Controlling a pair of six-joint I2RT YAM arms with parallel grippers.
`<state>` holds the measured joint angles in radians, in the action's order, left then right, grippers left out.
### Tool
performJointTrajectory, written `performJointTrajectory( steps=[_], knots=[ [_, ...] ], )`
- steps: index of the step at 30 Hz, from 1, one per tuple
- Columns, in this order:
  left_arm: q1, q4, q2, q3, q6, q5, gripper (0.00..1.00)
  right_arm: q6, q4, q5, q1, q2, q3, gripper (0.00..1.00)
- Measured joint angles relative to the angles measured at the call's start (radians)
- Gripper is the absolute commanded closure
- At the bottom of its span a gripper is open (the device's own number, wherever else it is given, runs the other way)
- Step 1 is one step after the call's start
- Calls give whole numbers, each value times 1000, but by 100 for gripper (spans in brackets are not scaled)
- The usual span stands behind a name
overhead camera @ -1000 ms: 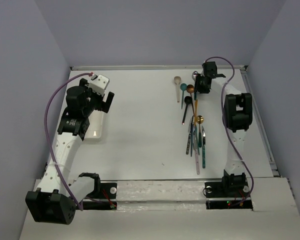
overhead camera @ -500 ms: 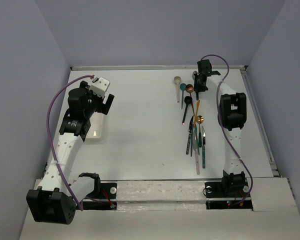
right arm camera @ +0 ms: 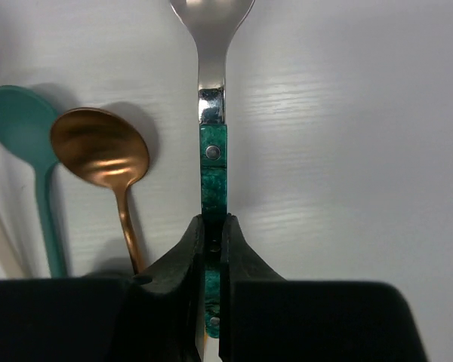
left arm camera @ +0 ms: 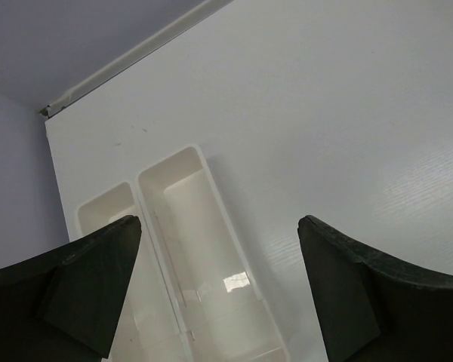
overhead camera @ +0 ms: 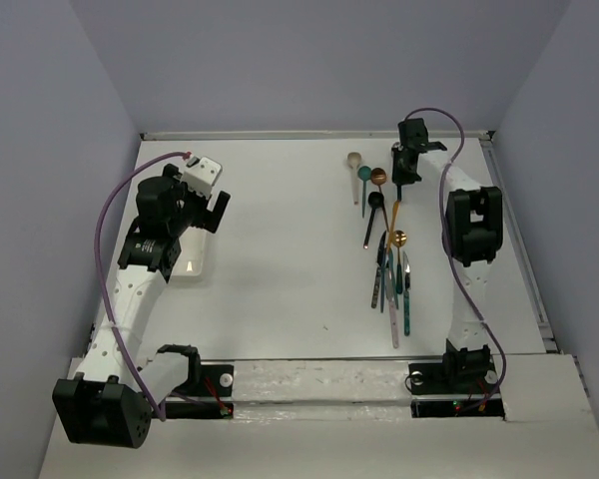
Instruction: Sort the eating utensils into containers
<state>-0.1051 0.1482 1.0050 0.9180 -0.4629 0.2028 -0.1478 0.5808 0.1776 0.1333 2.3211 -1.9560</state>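
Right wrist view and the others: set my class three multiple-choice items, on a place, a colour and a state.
1. Where do the white trays lie? A) below the left tool B) among the spoons C) against the far wall
2. What colour is the spoon handle that the right tool grips? A) black B) green C) pink
3. How is the left tool? A) shut on a fork B) shut on a tray C) open
Answers: 1 A, the left wrist view looks down on them; 2 B, the green-handled spoon is pinched there; 3 C, its fingers stand wide apart.
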Motion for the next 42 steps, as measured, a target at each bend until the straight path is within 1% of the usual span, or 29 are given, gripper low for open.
performJointTrajectory(
  steps=[3,5,7,9,10,12,13,14,17,20,24,27,29,32,36,39,42],
  knots=[
    [0,32,0,14,11,36,2,20,-51,14,8,-175,141,100],
    [0,48,-1,31,22,63,3,46,-150,40,30,-350,268,100],
    [0,71,-6,61,39,109,3,71,-251,77,83,-518,370,100],
    [0,82,-12,90,59,148,4,101,-391,114,179,-663,457,100],
    [0,84,-15,105,72,174,4,114,-487,124,268,-743,516,100],
    [0,84,-19,140,100,224,5,130,-608,121,388,-814,579,100],
    [0,82,-21,158,121,254,5,135,-693,119,470,-838,619,100],
    [0,77,-21,170,143,284,6,137,-763,113,535,-848,657,100],
    [0,53,-28,181,209,355,5,133,-874,112,685,-821,718,100],
    [0,21,-58,167,275,404,3,121,-945,105,781,-731,723,100],
    [0,-11,-125,129,339,417,4,112,-970,92,867,-650,699,100],
    [0,-22,-153,121,371,401,5,107,-978,84,909,-600,653,100],
    [-1,-27,-157,121,391,367,9,106,-986,83,922,-591,634,100],
    [-1,-26,-150,121,414,315,14,95,-1015,80,930,-591,616,100],
    [-1,-24,-134,119,438,257,15,77,-1041,77,930,-591,605,100],
    [0,-27,-131,106,459,230,21,68,-1045,75,929,-591,604,100],
    [-1,-54,-135,81,474,232,27,63,-1046,60,929,-591,603,100]
  ],
)
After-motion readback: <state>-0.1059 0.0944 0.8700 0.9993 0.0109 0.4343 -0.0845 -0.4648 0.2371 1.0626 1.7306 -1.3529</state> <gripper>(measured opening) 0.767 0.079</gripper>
